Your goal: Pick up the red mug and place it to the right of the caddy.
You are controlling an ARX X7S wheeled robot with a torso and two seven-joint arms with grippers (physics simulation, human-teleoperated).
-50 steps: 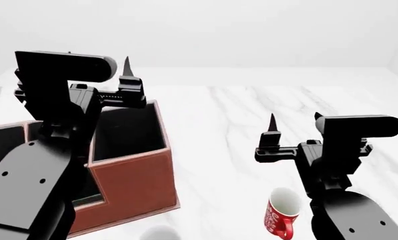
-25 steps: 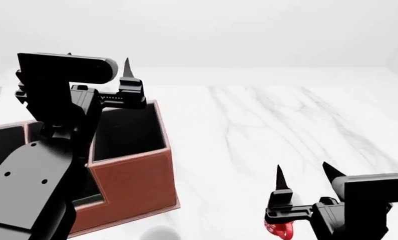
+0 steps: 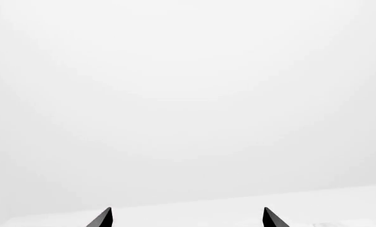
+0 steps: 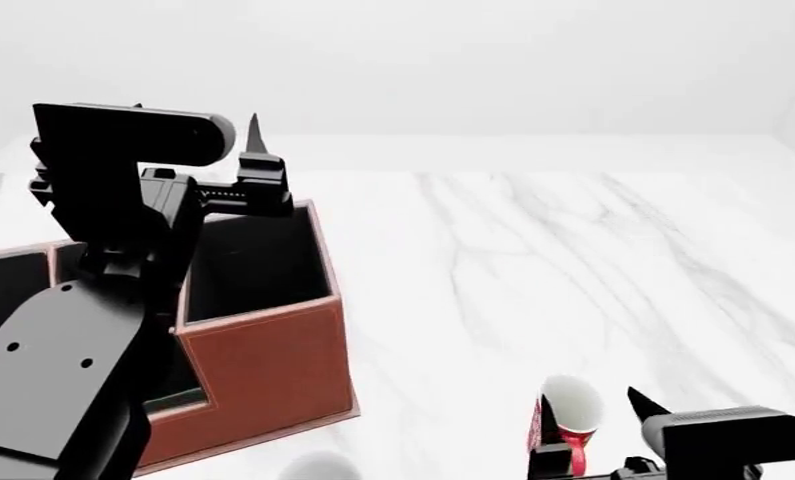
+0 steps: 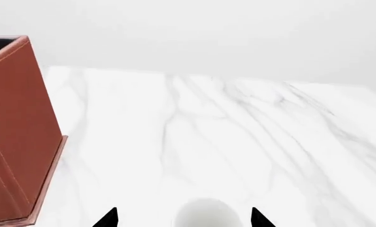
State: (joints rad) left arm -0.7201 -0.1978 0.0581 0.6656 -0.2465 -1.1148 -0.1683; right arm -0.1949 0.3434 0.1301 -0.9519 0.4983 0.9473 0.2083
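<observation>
R claw straddles red mug.

Left wrist view: two dark fingertips of the left gripper show at the frame's lower edge, set well apart with nothing between them. Beyond lies a pale strip of marble table. The rest is a blank, light grey backdrop.
</observation>
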